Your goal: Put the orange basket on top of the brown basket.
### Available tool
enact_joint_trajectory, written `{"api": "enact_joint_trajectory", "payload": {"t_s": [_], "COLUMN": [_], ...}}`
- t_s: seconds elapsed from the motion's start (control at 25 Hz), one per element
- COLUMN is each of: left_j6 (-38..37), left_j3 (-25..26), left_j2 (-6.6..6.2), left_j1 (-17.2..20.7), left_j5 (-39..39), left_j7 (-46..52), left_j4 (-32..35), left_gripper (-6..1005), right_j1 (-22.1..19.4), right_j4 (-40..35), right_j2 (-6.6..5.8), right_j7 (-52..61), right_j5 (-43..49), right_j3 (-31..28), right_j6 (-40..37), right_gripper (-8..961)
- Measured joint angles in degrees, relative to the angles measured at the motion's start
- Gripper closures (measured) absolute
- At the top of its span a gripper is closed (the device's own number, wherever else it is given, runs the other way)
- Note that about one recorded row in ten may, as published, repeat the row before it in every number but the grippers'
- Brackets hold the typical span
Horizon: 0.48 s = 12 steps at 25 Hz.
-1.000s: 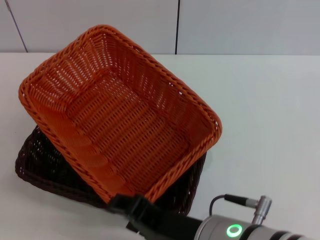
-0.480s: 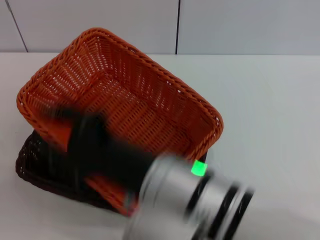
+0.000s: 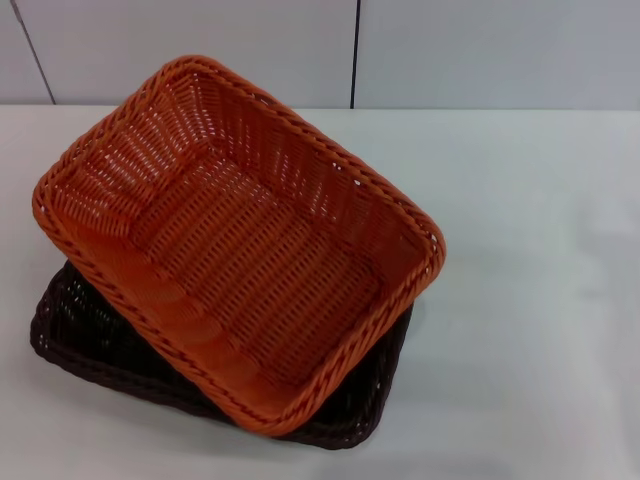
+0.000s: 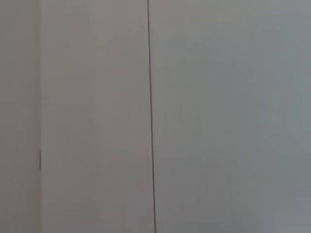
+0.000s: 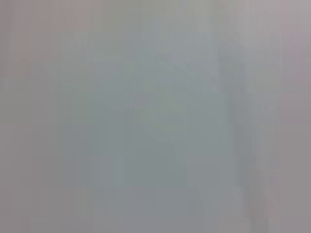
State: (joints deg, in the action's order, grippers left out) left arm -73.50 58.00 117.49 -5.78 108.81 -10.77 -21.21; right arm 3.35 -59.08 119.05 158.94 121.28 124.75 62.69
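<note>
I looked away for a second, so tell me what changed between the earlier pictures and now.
The right arm, which was at the near rim of the orange basket and then swept across it, has pulled out of the head view, so the basket is let go. Neither pincer shows now. The orange basket stays resting askew on the brown basket, on the table.

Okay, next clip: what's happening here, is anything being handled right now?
Nothing is being handled at this moment. The orange basket sits on top of the brown basket, turned at an angle to it, so the brown one's corner and edges stick out underneath on the white table. Neither end effector appears in the head view, and both wrist views show only blank pale surfaces. The stacking looks done, though the baskets are not squared up.
</note>
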Motion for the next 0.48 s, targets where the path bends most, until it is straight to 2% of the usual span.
{"api": "enact_joint_trajectory", "payload": {"t_s": [0.04, 0.08, 0.12, 0.16, 0.2, 0.24, 0.32, 0.36, 0.48], "left_j6": [0.0, -0.41, -1.17, -1.17, -1.78, -1.78, -1.86, -2.01, -2.73], "left_j3": [0.0, 0.12, 0.26, 0.26, 0.3, 0.3, 0.31, 0.32, 0.36], "left_j2": [0.0, -0.02, -0.07, -0.07, -0.14, -0.14, -0.16, -0.12, 0.21], "left_j1": [0.0, -0.02, -0.12, -0.12, -0.75, -0.75, -1.68, -3.14, -4.93], "left_j5": [0.0, -0.01, 0.0, 0.0, -0.02, -0.02, 0.0, 0.0, 0.01], "left_j7": [0.0, 0.03, 0.07, 0.07, 0.35, 0.35, 1.38, 4.31, 7.08], "left_j4": [0.0, 0.01, 0.08, 0.08, 0.9, 0.9, 2.17, 5.06, 8.63], "left_gripper": [200, 200, 200, 200, 200, 200, 200, 200, 200], "right_j1": [0.0, 0.43, 1.67, 1.67, 3.08, 3.08, 3.97, 4.18, 4.26], "right_j4": [0.0, 4.84, 13.74, 13.74, 22.16, 22.16, 27.52, 29.18, 30.35], "right_j2": [0.0, -0.05, -0.06, -0.06, 0.0, 0.0, 0.06, 0.08, 0.1], "right_j7": [0.0, 5.99, 13.91, 13.91, 17.1, 17.1, 16.38, 15.74, 14.29], "right_j5": [0.0, 0.01, 0.63, 0.63, 2.79, 2.79, 4.53, 4.73, 4.41], "right_j3": [0.0, -0.9, -1.07, -1.07, 0.05, 0.05, 1.28, 1.69, 1.63], "right_j6": [0.0, 2.59, 8.04, 8.04, 13.45, 13.45, 17.42, 18.54, 18.66], "right_gripper": [412, 412, 412, 412, 412, 412, 412, 412, 412]}}
